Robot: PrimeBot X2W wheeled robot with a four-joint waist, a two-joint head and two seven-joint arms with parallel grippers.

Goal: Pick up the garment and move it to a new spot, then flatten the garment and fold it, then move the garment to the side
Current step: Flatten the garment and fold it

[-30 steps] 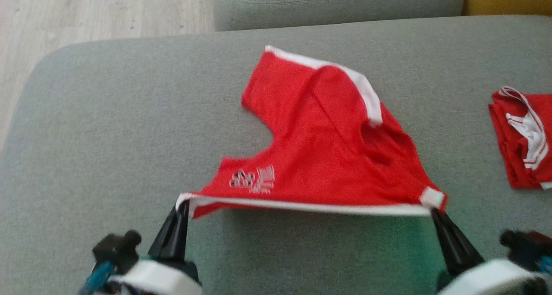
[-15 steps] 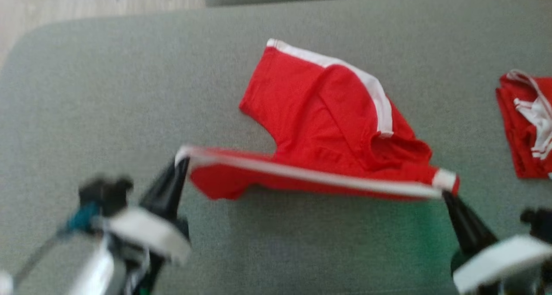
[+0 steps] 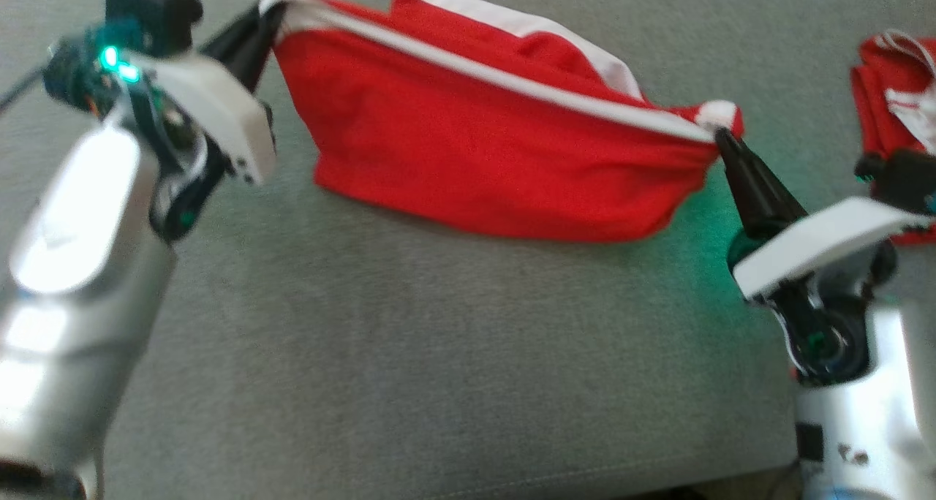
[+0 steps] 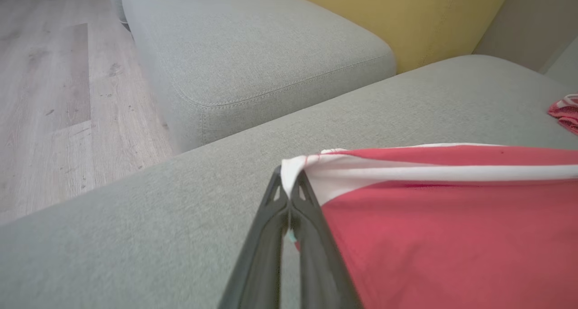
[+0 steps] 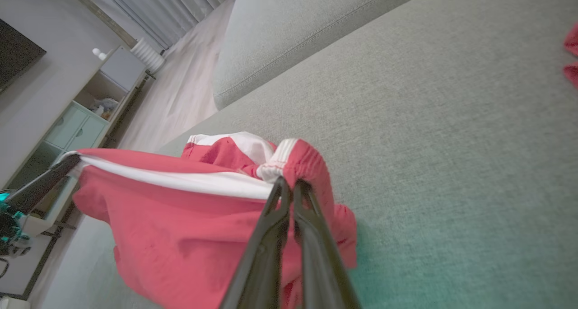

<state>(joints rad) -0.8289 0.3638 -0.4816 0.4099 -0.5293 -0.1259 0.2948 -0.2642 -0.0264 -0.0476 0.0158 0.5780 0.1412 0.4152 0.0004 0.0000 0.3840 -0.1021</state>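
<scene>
left pincer (image 3: 269, 12) is clamping shut on the white-trimmed corner of the red garment (image 3: 497, 156), up at the top left of the head view; the left wrist view is showing both fingers pressed together with the white hem pinched at the tips. On the other end, right pincer (image 3: 720, 131) is gripping the gathered waistband corner with the white patch, fingers closed on it, at the right of the head view. The garment is hanging stretched between the two pincers, with the white band running taut along the top edge from one grip to the other and the red fabric sagging below it in a loose pouch. It is hanging over the grey sofa seat (image 3: 439, 339); the lower edge is looking close to the cushion, but I cannot tell whether it is touching. A fold with a second white stripe is poking up behind the taut band. A second red-and-white garment (image 3: 888, 91) is lying bunched on the seat at the far right, well apart from the held one and partly behind the right wrist. A green light (image 3: 110, 58) is glowing on the left wrist, and a green tint is showing on the cushion beside the right pincer. The left wrist view is also taking in another grey cushion (image 4: 271, 51), a yellow backrest (image 4: 406, 15) and wood floor (image 4: 54, 96) beyond.
</scene>
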